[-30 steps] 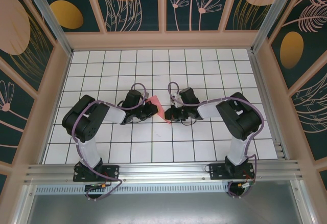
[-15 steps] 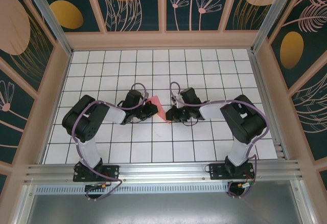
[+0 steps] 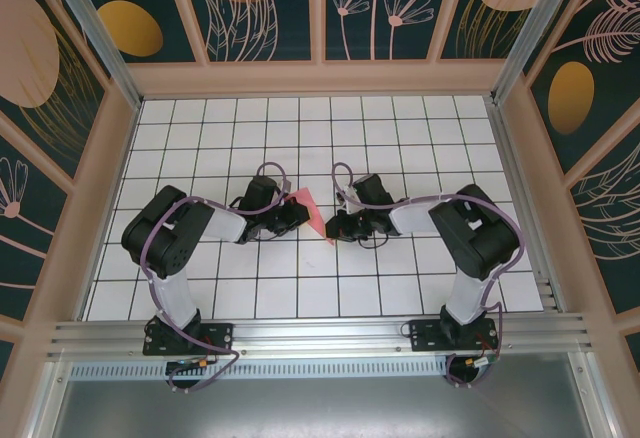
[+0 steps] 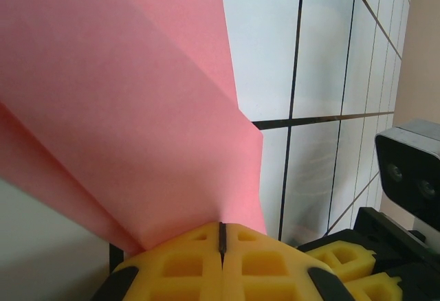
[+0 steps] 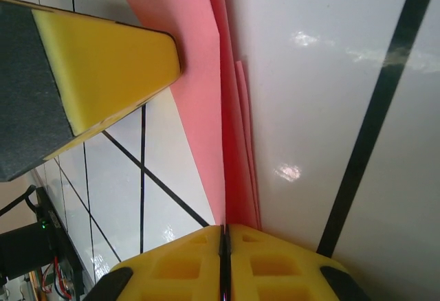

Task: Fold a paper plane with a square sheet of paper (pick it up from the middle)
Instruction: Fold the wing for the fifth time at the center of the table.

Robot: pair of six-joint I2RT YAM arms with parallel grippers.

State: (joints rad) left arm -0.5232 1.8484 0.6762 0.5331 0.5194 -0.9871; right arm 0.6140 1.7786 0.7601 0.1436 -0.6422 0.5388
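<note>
The pink-red sheet of paper (image 3: 308,207), folded into several layers with a pointed lower end, hangs just above the white gridded board (image 3: 400,128) between both grippers. My left gripper (image 3: 295,214) is shut on one side of it. In the left wrist view its yellow pads (image 4: 221,231) meet with the paper (image 4: 124,108) fanning out of the seam. My right gripper (image 3: 333,227) is slightly open around the opposite edge. In the right wrist view its jaws (image 5: 225,231) stand slightly apart at the stacked layers (image 5: 199,74), and a left fingertip (image 5: 103,67) shows beyond the paper.
Raised beige walls (image 3: 110,198) with patterned panels surround the board on three sides. An aluminium rail (image 3: 320,333) runs along the near edge by the arm bases. The right gripper's body and camera (image 4: 405,170) show close by in the left wrist view.
The right arm's elbow has shifted slightly to the right and its gripper has edged a little away from the left one. The left arm has held still, still gripping the paper.
</note>
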